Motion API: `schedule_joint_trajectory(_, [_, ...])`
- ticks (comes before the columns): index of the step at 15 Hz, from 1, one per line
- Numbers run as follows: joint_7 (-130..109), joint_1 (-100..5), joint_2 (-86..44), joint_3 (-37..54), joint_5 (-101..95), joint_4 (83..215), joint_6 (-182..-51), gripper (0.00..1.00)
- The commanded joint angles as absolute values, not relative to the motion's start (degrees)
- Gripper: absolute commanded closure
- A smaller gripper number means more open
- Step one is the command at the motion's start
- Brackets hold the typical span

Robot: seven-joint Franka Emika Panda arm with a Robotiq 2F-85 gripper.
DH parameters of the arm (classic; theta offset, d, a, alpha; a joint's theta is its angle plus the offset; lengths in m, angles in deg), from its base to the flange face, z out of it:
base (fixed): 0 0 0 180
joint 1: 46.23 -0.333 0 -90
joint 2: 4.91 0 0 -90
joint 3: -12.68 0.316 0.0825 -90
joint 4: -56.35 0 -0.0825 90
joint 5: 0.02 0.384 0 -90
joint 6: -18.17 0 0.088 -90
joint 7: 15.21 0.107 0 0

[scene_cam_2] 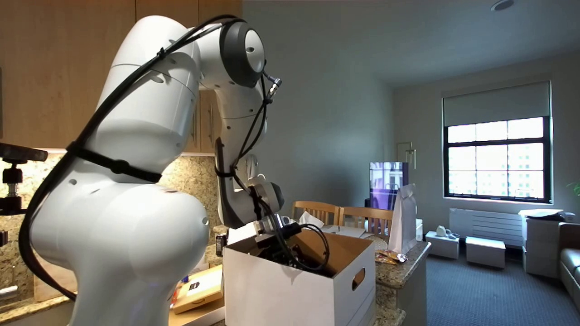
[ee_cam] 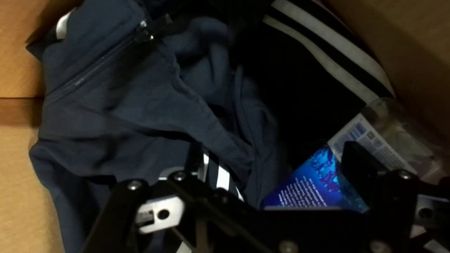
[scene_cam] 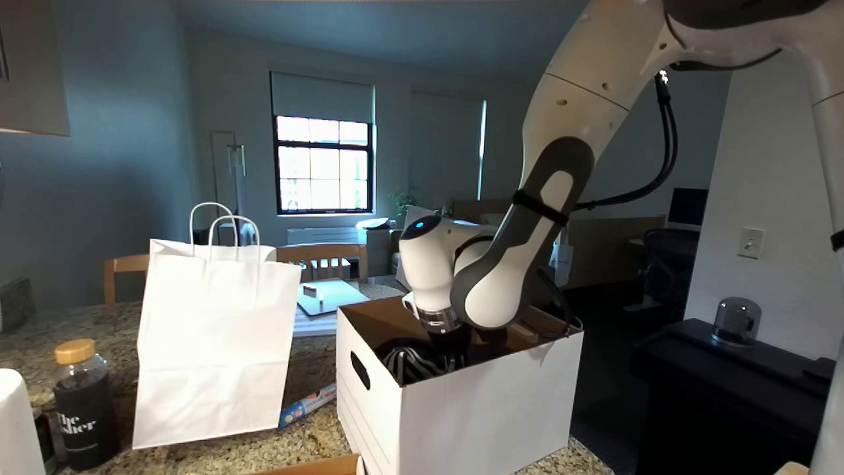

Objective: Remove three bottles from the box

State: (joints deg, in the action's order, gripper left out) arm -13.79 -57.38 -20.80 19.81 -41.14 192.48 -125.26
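Bottle (ee_cam: 321, 167), white print blurred on its blue label (ee_cam: 299, 189), lies in the box (scene_cam: 475, 415) near the wide-spread hand (ee_cam: 274, 156).

Several boxes are counted, one paper bag (scene_cam: 214, 349)!
Two chairs (scene_cam_2: 367, 211), one wood-capped bottle (scene_cam: 84, 406) are tallied, and one blue-labelled bottle (ee_cam: 309, 186) inside the box!

box (scene_cam: 488, 415): uncovered, entry from above; arm (scene_cam: 498, 297) takes up much of the mouth. cardboard walls (ee_cam: 17, 168) limit sideways travel. fingers (ee_cam: 358, 163) spread; bunched blue garment (ee_cam: 140, 105) and striped black cloth (ee_cam: 299, 88) crowd the space below. blue package (ee_cam: 302, 186) behind one fingertip, contact unclear. outside, hand-hole (scene_cam: 360, 369) side: blue tube (scene_cam: 306, 404) lies between box and paper bag (scene_cam: 217, 349).
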Motion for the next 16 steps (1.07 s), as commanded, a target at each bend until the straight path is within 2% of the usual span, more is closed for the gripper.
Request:
schedule_joint_trajectory(1, [-11.46,-57.97,-18.87,20.07,-40.22,194.86,-128.1,0.0])
schedule_joint_trajectory(7, [-8.77,-58.16,-17.77,20.1,-39.91,196.92,-131.98,0.0])
schedule_joint_trajectory(16, [3.93,-58.12,-14.96,19.69,-41.65,206.02,-146.63,0.0])
